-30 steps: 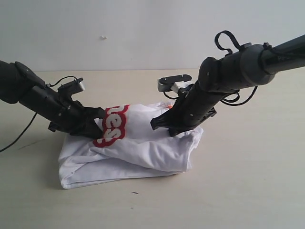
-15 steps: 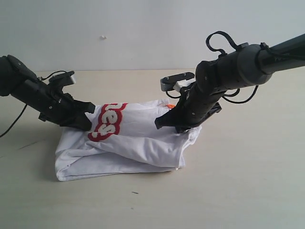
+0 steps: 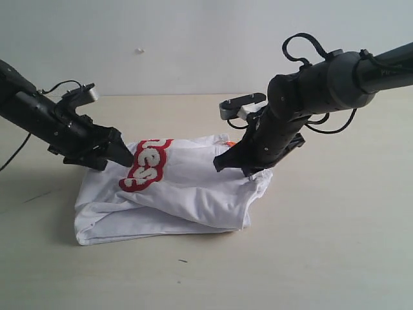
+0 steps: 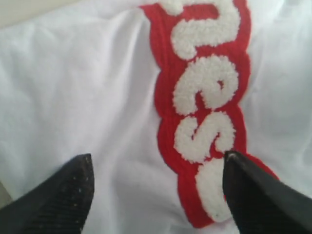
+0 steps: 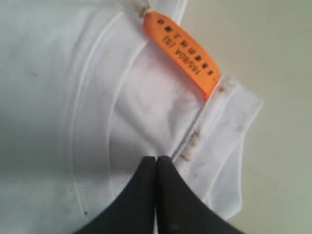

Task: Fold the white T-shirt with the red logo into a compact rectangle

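White T-shirt (image 3: pixel 187 197) bundled mid-table, one pincer parted, the other pressed together.

The soft, creased cotton lies in a rumpled, roughly rectangular fold on the pale smooth table (image 3: pixel 335 258), between the two arms. The left gripper (image 4: pixel 157 158) hangs with its ribbed black fingers spread apart over the red logo (image 3: pixel 146 165), at the shirt's left. The logo has fuzzy white bubble letters with a thick red outline. Only "e" and "s" read clearly; the rest is folded under or cut off. The right gripper (image 5: pixel 156 160) is closed tip to tip against the stitched collar at the far right. No cloth is nipped. The orange neck tag (image 5: pixel 181 53) reads roughly "165/80A (S)"; its smaller line is blurred.
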You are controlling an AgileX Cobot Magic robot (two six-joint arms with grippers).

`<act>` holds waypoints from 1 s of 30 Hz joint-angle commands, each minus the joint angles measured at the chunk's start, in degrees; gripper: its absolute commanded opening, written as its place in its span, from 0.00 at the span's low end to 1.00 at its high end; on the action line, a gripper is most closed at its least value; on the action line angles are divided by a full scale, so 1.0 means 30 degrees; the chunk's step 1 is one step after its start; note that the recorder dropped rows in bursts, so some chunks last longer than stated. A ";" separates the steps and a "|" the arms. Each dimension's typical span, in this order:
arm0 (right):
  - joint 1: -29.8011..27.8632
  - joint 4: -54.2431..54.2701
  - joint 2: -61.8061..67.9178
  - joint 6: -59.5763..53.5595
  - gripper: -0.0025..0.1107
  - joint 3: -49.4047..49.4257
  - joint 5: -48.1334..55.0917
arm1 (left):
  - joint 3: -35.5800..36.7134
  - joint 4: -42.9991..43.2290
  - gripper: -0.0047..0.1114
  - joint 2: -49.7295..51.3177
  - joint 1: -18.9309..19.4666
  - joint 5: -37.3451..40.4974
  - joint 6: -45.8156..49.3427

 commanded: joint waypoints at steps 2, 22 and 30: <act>-0.0169 -0.0243 -0.1407 -0.0036 0.02 0.0052 0.0072 | 0.0013 -0.0311 0.65 -0.1653 0.0125 0.0645 0.0015; -0.0169 -0.0660 -1.0630 -0.0701 0.02 0.2861 -0.0134 | 0.6099 -0.1214 0.04 -1.2474 0.0588 -0.1965 0.0034; -0.0169 -0.0660 -1.7048 -0.0628 0.02 0.7450 -0.2827 | 1.0858 -0.1958 0.04 -2.0237 0.0588 -0.4093 0.0167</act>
